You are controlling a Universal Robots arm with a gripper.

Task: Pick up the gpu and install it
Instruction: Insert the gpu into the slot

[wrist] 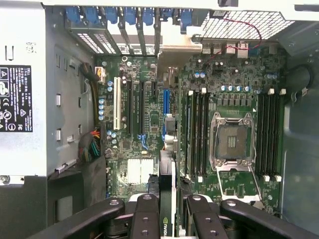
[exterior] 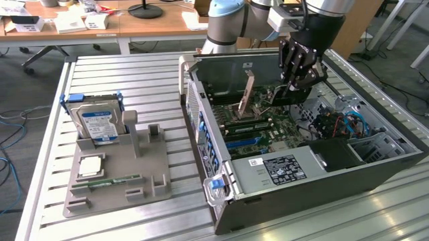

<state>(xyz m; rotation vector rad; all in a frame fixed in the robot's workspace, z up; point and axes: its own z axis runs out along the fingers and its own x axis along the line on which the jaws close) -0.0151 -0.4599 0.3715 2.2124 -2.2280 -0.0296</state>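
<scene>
My gripper [exterior: 296,86] reaches down into the open computer case [exterior: 201,115], shut on the gpu [exterior: 290,96], a dark card held over the motherboard. In the wrist view, the black fingers [wrist: 144,214] clamp the gpu [wrist: 166,228] edge-on, with a green logo showing on it. The card hangs above the motherboard [wrist: 144,169], roughly in line with the blue expansion slot [wrist: 165,107] and apart from it. The rear bracket openings [wrist: 139,37] lie beyond the slot.
A power supply [exterior: 275,168] fills the case's near end. The open processor socket [wrist: 232,137] and memory slots [wrist: 199,134] sit beside the expansion slots. Outside the case, a grey fixture [exterior: 144,175] holds a hard drive [exterior: 99,123], a processor [exterior: 90,165] and a memory stick [exterior: 107,182].
</scene>
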